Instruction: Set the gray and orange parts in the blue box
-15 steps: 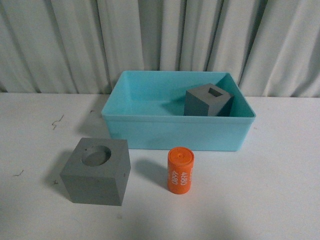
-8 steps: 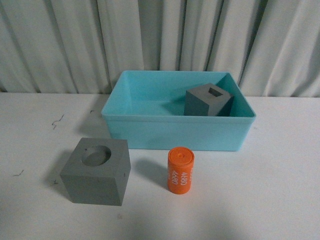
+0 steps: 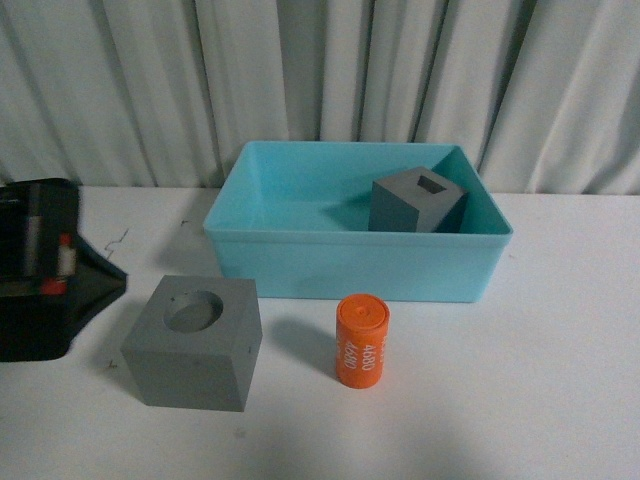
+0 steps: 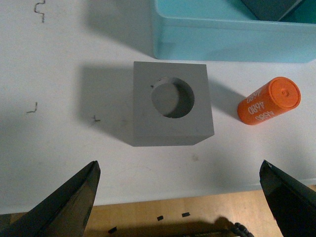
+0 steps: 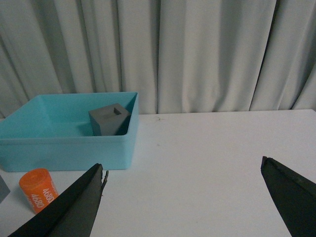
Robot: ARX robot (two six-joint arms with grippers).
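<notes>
A gray cube with a round top hole (image 3: 193,341) stands on the white table in front of the blue box (image 3: 350,264). The orange cylinder (image 3: 361,340), printed "4680", stands upright to its right. A second gray cube with a square hole (image 3: 415,200) sits inside the box at its back right. My left gripper (image 4: 178,165) hangs open above the table's near edge, just short of the round-hole cube (image 4: 172,103), and holds nothing. My left arm (image 3: 40,270) shows at the left edge. My right gripper (image 5: 181,162) is open over bare table, right of the box (image 5: 69,143).
Gray curtains (image 3: 320,80) close off the back of the table. Small dark marks (image 4: 39,10) dot the tabletop on the left. Beyond the table's near edge, a wooden floor (image 4: 163,217) shows.
My left arm has come into the front view at the left edge, beside the round-hole cube. The cubes, the cylinder and the box have not moved.
</notes>
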